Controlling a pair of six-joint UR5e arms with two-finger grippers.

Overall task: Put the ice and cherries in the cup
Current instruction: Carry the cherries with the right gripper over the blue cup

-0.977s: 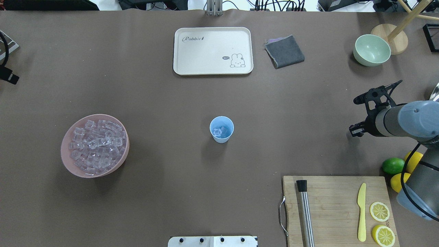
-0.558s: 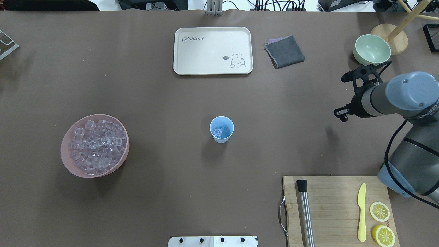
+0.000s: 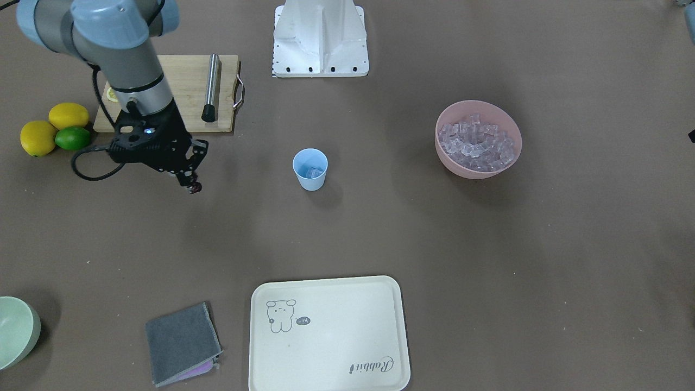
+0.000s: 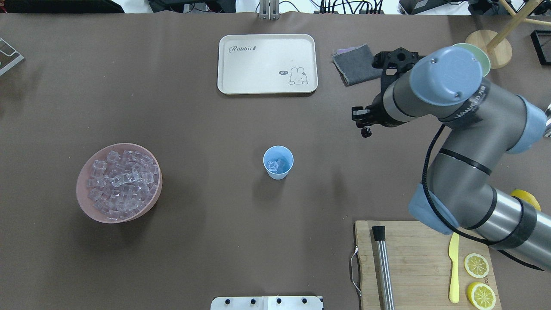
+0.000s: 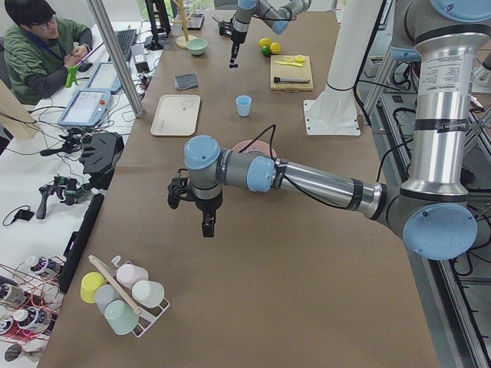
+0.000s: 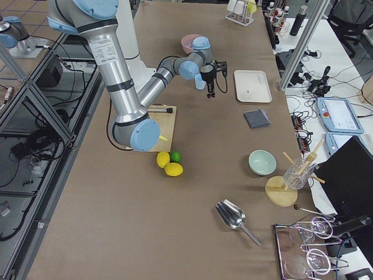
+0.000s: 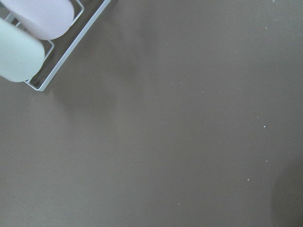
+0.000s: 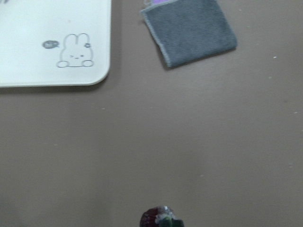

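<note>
Dark-red cherries point(image 8: 160, 218) aloft beside the cup point(image 4: 278, 162)

Pinched tight in the right gripper point(image 4: 366, 130), hanging in the air to the cup's right and somewhat beyond it. Ice point(image 4: 274, 165) lying inside the cup; far more heaped in the pink bowl point(image 4: 82, 196) well to the cup's left. Left gripper point(image 5: 207, 227) far from the cup; empty, whether open or closed impossible to tell.

Right gripper point(image 3: 190, 182) pinches the cherries point(image 8: 158, 218), fingers down; left gripper point(image 5: 208, 228) points down.
</note>
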